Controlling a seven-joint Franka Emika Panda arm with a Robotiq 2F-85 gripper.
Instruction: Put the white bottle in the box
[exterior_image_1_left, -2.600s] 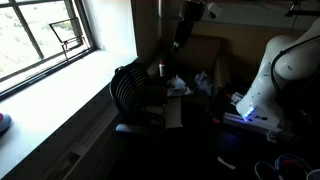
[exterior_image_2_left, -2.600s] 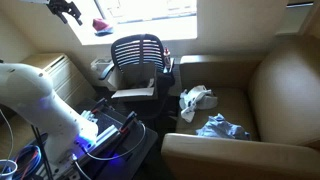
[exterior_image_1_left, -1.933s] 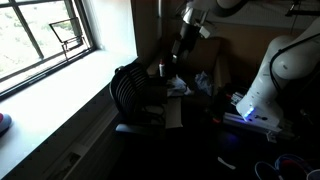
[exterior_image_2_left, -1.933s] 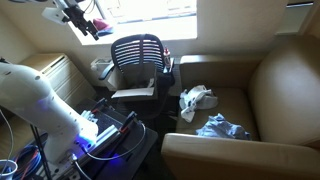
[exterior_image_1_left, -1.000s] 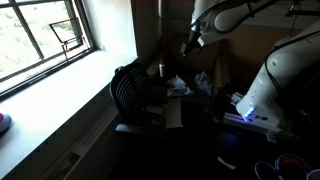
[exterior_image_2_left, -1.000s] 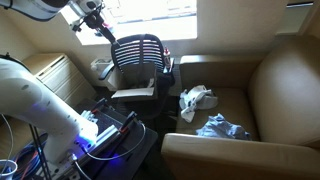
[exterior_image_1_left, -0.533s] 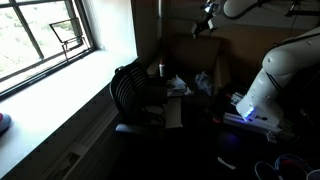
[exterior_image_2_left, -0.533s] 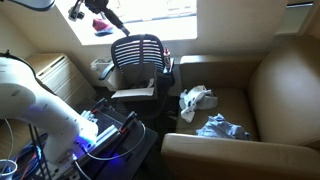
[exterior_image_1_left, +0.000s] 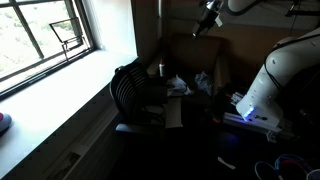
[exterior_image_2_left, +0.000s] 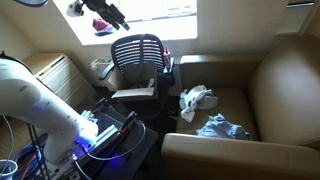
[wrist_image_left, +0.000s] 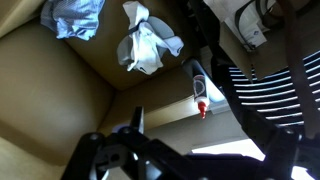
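Note:
The white bottle (exterior_image_1_left: 160, 70) is a small pale cylinder with a darker top, standing upright beside the black ribbed office chair (exterior_image_1_left: 133, 88). It also shows beside the chair (exterior_image_2_left: 140, 55) in an exterior view (exterior_image_2_left: 169, 64). In the wrist view a slim white bottle with a red tip (wrist_image_left: 197, 85) stands beside the striped chair back (wrist_image_left: 270, 95). My gripper (exterior_image_1_left: 207, 18) hangs high above the couch, well apart from the bottle. It also shows near the window (exterior_image_2_left: 110, 15). In the wrist view its dark fingers (wrist_image_left: 205, 140) are spread with nothing between them.
A crumpled white wrapper (exterior_image_2_left: 195, 98) and a white-blue one (exterior_image_2_left: 222, 127) lie on the tan couch seat (exterior_image_2_left: 240, 100); both show in the wrist view (wrist_image_left: 145, 45) (wrist_image_left: 75, 15). A cardboard box (exterior_image_2_left: 135, 95) sits on the chair seat. The robot base (exterior_image_2_left: 40, 105) stands beside it.
My gripper has shifted sideways and slightly down, still near the top of both exterior views. It stays empty. The bottle and wrappers have not moved.

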